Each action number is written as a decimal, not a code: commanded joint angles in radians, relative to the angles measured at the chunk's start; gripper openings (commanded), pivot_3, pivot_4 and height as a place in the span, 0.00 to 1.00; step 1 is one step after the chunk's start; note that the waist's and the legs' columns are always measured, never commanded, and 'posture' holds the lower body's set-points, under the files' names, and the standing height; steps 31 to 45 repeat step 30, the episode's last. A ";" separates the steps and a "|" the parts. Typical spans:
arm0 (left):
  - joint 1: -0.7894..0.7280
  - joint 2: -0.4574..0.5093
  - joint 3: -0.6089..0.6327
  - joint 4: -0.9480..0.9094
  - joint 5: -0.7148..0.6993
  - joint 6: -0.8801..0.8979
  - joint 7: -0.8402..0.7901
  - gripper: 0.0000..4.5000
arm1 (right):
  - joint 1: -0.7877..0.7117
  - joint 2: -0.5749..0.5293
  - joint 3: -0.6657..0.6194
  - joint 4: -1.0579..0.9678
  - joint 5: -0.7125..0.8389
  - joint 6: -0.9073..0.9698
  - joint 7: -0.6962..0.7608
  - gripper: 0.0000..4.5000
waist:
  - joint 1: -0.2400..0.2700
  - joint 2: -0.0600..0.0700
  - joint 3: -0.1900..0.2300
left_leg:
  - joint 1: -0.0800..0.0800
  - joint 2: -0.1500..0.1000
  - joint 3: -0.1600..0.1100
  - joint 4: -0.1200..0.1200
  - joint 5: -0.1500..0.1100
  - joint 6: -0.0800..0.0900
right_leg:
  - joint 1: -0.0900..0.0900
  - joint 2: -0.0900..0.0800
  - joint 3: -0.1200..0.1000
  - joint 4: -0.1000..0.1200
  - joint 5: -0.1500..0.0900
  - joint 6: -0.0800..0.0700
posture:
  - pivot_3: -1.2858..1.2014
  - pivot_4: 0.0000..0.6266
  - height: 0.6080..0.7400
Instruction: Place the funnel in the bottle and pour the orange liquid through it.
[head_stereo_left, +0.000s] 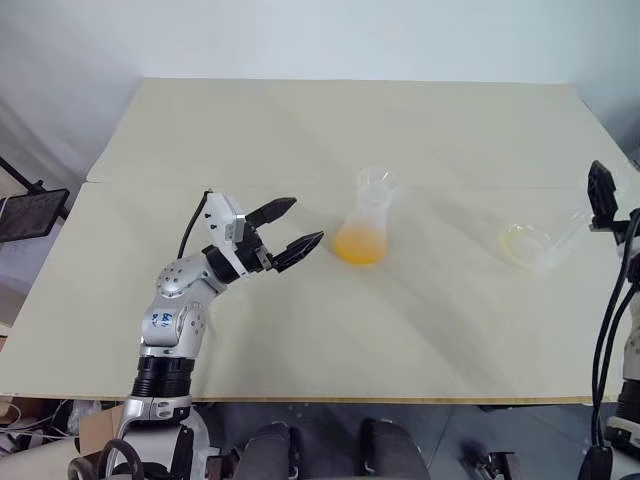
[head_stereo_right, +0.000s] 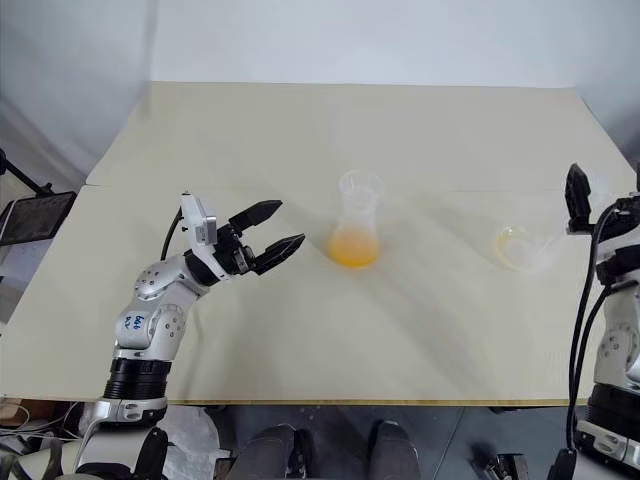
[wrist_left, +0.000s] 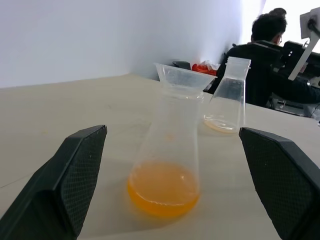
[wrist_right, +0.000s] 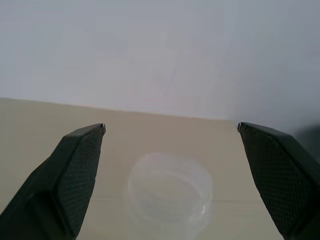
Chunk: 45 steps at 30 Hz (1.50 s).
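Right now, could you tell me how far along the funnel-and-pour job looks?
It looks essentially finished. The funnel sits in the bottle, and the orange liquid pools at the bottle's base. The second flask stands apart with only a thin residue. Nothing is in hand: the left gripper and right gripper are open. Little seems left.

Head cams high, looking down over table (head_stereo_left: 300, 130), both sharing bottle (head_stereo_left: 366, 225) right of left claw (head_stereo_left: 297, 225), wrist cams low, close.

My table (head_stereo_left: 300, 130): pale beige top. On it, the bottle (head_stereo_left: 368, 232) stands upright mid-table; clear vessel (head_stereo_left: 535, 244) stands well apart, near my right.
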 joint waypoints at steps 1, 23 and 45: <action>-0.005 0.014 0.011 -0.011 -0.007 -0.022 -0.008 1.00 | -0.007 -0.042 -0.038 -0.028 0.002 -0.016 0.013 0.99 | 0.000 0.000 0.000 | 0.000 0.000 0.000 0.000 0.000 0.000 | 0.000 0.000 0.000 0.000 0.000 0.000 | 0.52 0.24 1.00; 0.217 0.277 0.023 -0.153 0.072 -0.042 -0.062 1.00 | 0.352 -0.177 0.163 -0.287 0.175 0.017 0.798 0.99 | 0.022 -0.001 0.000 | 0.000 0.000 0.000 0.000 -0.001 0.001 | 0.001 -0.001 0.000 -0.002 0.000 0.000 | 0.52 0.24 1.00; 0.296 0.295 0.058 -0.190 0.070 -0.076 -0.042 1.00 | 0.436 -0.116 0.176 -0.252 0.131 -0.057 0.824 0.99 | 0.022 -0.001 0.000 | 0.001 0.000 0.001 -0.001 0.000 0.000 | 0.001 -0.001 0.001 -0.003 0.000 0.000 | 0.52 0.24 1.00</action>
